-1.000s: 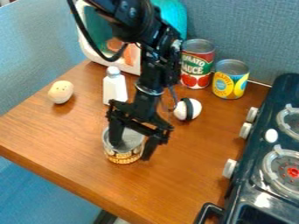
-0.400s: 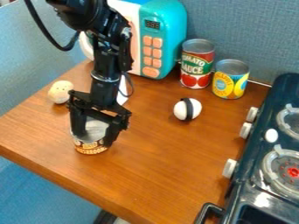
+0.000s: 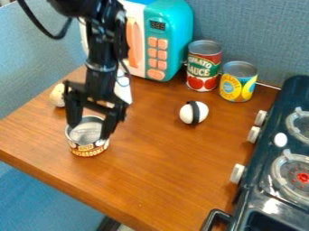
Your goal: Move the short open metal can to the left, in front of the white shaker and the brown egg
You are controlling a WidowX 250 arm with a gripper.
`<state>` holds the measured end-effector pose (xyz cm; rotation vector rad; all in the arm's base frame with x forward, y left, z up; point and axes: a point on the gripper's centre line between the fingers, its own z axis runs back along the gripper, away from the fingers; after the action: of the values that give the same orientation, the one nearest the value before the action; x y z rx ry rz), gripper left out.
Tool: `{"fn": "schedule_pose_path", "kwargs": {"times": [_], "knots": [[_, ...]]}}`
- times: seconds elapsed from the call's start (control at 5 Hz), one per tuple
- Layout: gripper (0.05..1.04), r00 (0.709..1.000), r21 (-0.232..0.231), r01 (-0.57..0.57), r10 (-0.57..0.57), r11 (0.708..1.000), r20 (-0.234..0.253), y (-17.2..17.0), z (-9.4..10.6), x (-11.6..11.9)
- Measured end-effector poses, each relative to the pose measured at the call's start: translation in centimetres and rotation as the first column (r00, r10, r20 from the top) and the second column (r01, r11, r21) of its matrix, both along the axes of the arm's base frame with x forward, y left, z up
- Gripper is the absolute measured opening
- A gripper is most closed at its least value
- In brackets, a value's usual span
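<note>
The gripper (image 3: 91, 130) has its two fingers (image 3: 109, 125) spread wide at the top of the low can (image 3: 89, 150), one towards each side of the rim; from over here I can't tell whether either touches it. The low can stands upright on the table (image 3: 163, 173), in front of the microwave (image 3: 172, 34). If the fingers came down off-centre, I reckon one could land on the rim and tip the can, and if they closed unevenly they could shove it sideways. Should a finger catch inside the rim, lifting could drag the can along. The white bottle (image 3: 124, 91), just in front of the microwave, sits close behind the arm (image 3: 102, 52), so a careless swing might knock it over. The pale ball (image 3: 57, 95), forward and left of the microwave, is near too, and being round it could roll if nudged. Counting outward: one gripper, three cans, one bottle, one pale ball, one banded egg (image 3: 194, 113), one microwave, one stove (image 3: 265, 191). The egg lies forward and right of the microwave, the red can (image 3: 203, 67) just to its right, the yellow can (image 3: 238, 85) a bit further right, and the stove, with two burners in sight, furthest right.
</note>
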<state>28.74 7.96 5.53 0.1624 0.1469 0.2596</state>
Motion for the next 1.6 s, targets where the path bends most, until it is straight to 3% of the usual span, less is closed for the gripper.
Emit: {"fn": "schedule_pose_path", "kwargs": {"times": [0.2,0.4,0.6,0.8,1.0,1.2,1.6], "knots": [[1.001,0.999,0.004,0.007,-0.008,1.0,0.037,0.0,1.0,0.2],[1.001,0.996,-0.039,0.027,-0.024,0.999,0.082,-0.8,1.8,0.6],[1.001,0.987,-0.119,0.11,-0.095,0.987,0.127,-3.4,1.8,1.6],[1.001,0.965,-0.141,0.224,-0.198,0.964,0.173,-6.8,2.8,3.1],[1.001,0.944,-0.143,0.306,-0.281,0.941,0.17,-9.2,2.1,3.5],[1.001,0.921,-0.116,0.381,-0.367,0.917,0.131,-9.8,1.2,3.5],[1.001,0.919,-0.114,0.387,-0.373,0.915,0.128,-9.9,1.2,3.5]]}}
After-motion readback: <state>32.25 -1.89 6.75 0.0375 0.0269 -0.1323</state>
